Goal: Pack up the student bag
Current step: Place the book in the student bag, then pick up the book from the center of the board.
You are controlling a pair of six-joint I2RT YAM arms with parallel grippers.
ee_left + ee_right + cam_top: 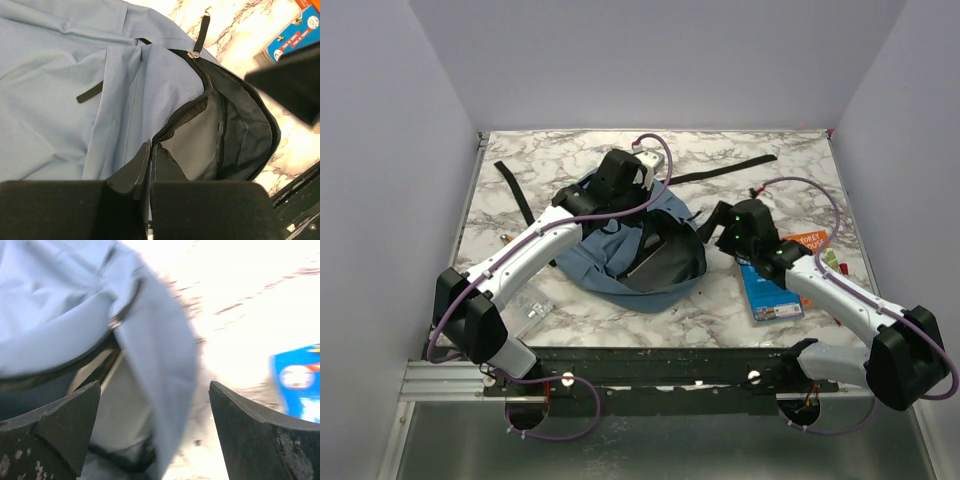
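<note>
Now: left gripper (149,167) pinched tight on the rim of the bag (620,262), mid-frame; right gripper (723,238), jaws spread wide and empty, sat just right of its mouth.

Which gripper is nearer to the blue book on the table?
Right. The right gripper, jaws open, is at the student bag's right edge, close to the blue book; the left gripper is farther, across the bag, gripping its opening edge.
</note>
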